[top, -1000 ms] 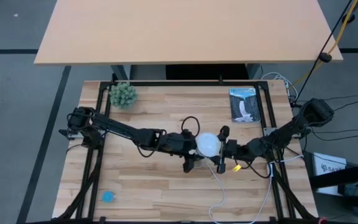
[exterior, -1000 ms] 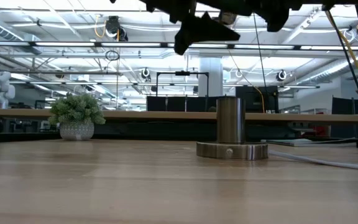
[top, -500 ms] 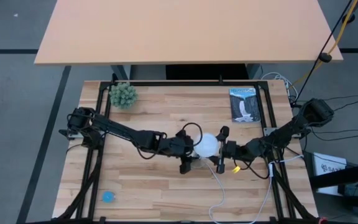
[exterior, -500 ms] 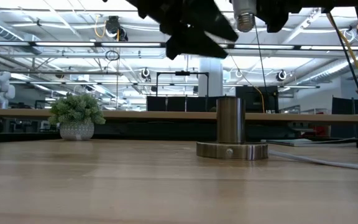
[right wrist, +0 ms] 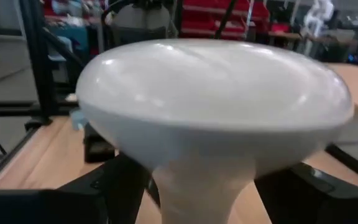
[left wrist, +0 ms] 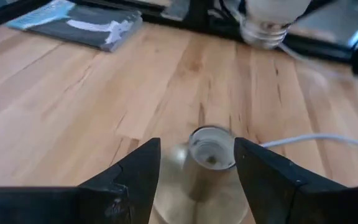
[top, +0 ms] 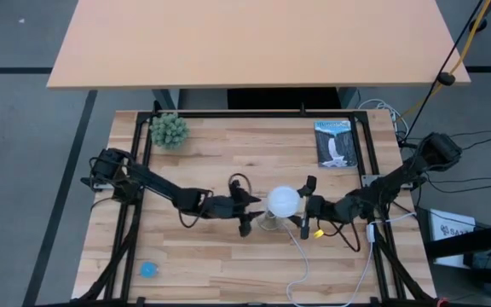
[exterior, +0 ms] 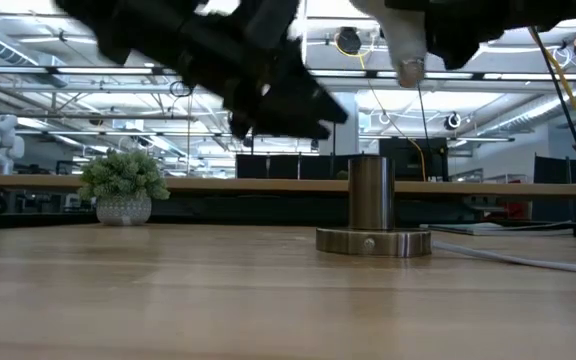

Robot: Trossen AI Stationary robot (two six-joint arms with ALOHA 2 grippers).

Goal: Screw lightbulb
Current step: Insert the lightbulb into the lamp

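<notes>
Lightbulb [top: 285,201] held above table [top: 220,162] centre, clamped in right gripper [top: 305,207], screw base down over metal socket [exterior: 373,212]. Left gripper [top: 244,212] beside socket, fingers spread, grasping nothing. Booklet [top: 335,143] at far right; cover writing unreadable.

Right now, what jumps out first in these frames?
The white lightbulb at mid-table, held by the right gripper with its metal base pointing down, above and not yet in the metal socket. The left gripper sits open just left of it, its fingers above and left of the socket. A small potted plant stands at the far-left corner, a dark booklet far right.
</notes>
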